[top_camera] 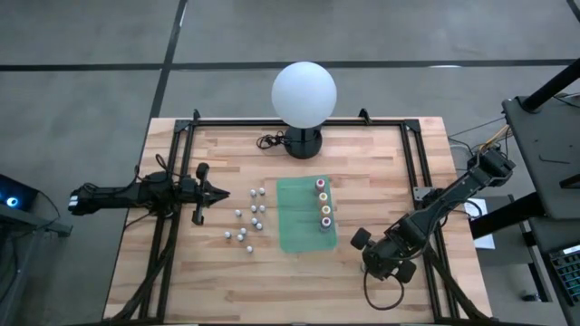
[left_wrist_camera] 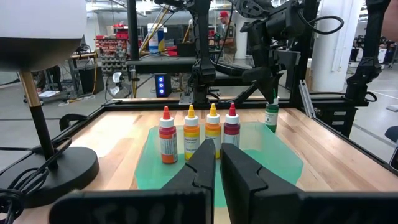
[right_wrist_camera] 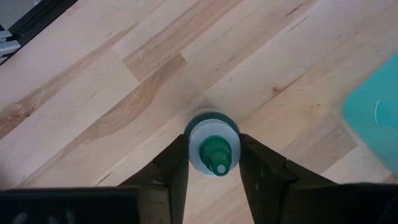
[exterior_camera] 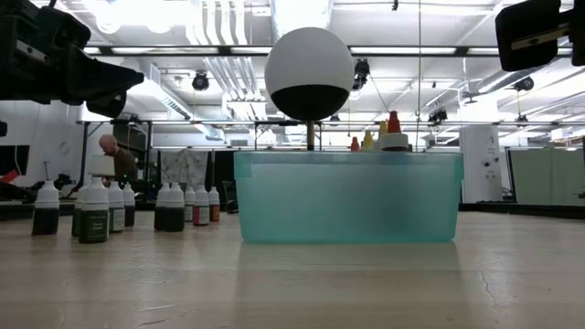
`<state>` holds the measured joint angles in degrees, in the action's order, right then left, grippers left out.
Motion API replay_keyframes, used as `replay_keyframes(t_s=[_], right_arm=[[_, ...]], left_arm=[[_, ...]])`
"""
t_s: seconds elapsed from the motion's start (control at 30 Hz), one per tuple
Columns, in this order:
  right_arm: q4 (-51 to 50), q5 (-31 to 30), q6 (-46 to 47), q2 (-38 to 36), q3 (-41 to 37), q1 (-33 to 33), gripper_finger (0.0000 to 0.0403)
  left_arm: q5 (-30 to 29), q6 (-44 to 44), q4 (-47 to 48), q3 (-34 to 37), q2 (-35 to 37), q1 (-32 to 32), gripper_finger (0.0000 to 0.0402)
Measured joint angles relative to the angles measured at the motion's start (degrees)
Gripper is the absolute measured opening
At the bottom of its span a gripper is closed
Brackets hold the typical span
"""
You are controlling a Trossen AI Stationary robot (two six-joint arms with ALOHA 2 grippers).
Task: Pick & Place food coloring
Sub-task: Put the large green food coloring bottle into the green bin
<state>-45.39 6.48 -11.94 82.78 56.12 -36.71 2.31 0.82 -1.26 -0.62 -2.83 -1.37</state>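
From the left wrist I see my left gripper with its two dark fingers pressed together. Beyond them, four food coloring bottles stand in a row in the green bin. A fifth, green-topped bottle stands near the bin's far edge, under the right gripper.
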Motion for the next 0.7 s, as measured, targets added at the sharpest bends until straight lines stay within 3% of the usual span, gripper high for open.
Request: replay_keyframes(t_s=[0.23,0.7], right_arm=[[-2.8,0.0,1.0,0.0,2.5,0.1,0.011],[-16.1,0.0,1.5,2.7,20.3,4.7,0.0112]], left_arm=[[0.0,0.0,0.0,0.0,0.0,0.0,0.0],[0.0,0.0,0.0,0.0,0.0,0.0,0.0]])
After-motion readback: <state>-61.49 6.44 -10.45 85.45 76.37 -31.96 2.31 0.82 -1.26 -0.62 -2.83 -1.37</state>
